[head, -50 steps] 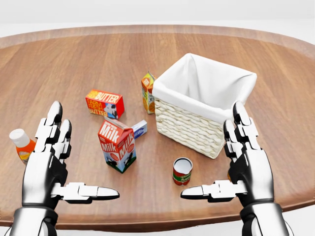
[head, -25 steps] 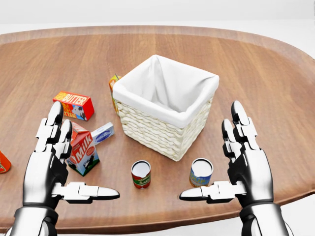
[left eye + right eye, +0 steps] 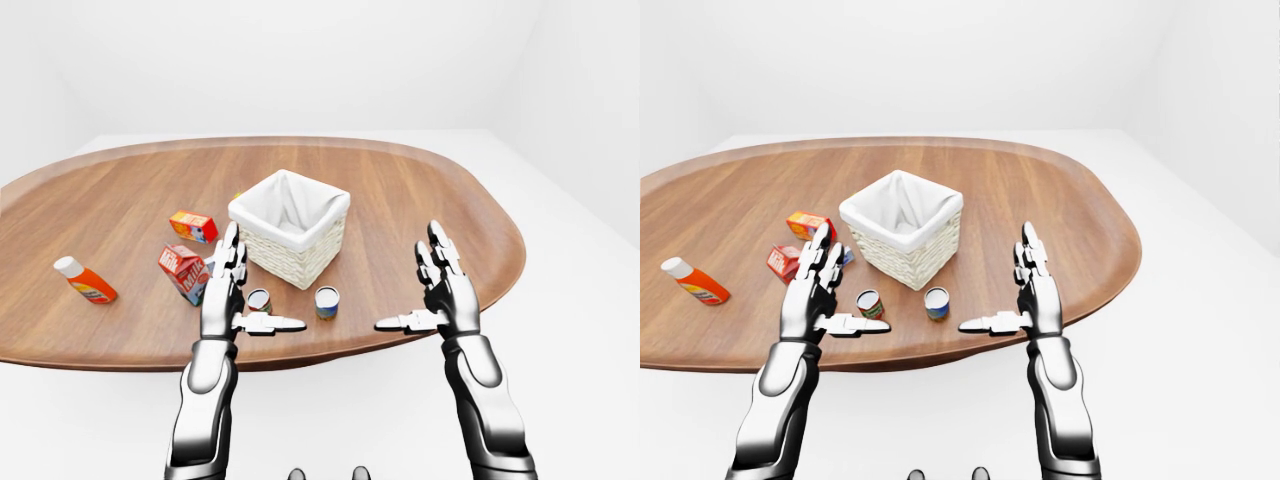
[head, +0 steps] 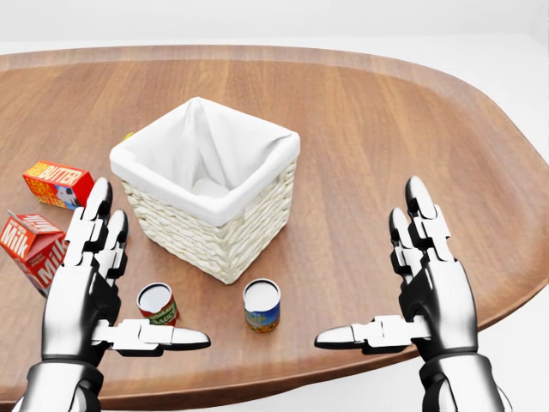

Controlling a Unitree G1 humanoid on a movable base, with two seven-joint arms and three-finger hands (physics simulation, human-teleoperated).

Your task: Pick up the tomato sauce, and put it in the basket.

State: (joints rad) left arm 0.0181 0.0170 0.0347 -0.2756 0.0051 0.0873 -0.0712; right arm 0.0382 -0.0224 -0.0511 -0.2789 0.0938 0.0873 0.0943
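The tomato sauce (image 4: 157,302) is a small red and green can with a pale lid, standing upright on the wooden table (image 4: 386,129) near the bottom left of the head view. The woven basket (image 4: 219,245) with a white liner stands just above it, open and empty. My left hand (image 4: 137,275) is open, its thumb under the can and its fingers to the can's left, not touching it. My right hand (image 4: 369,266) is open too, well off to the right over bare wood.
A blue and yellow can (image 4: 262,305) stands right of the tomato sauce, below the basket. A milk carton (image 4: 33,245) and a butter box (image 4: 57,184) lie at the left. An orange bottle (image 3: 85,281) lies farther left. The table's rim runs just under both hands.
The whole picture has slid left, so the camera has moved right. The basket and cans now sit between my hands; both hands hold the same open pose.
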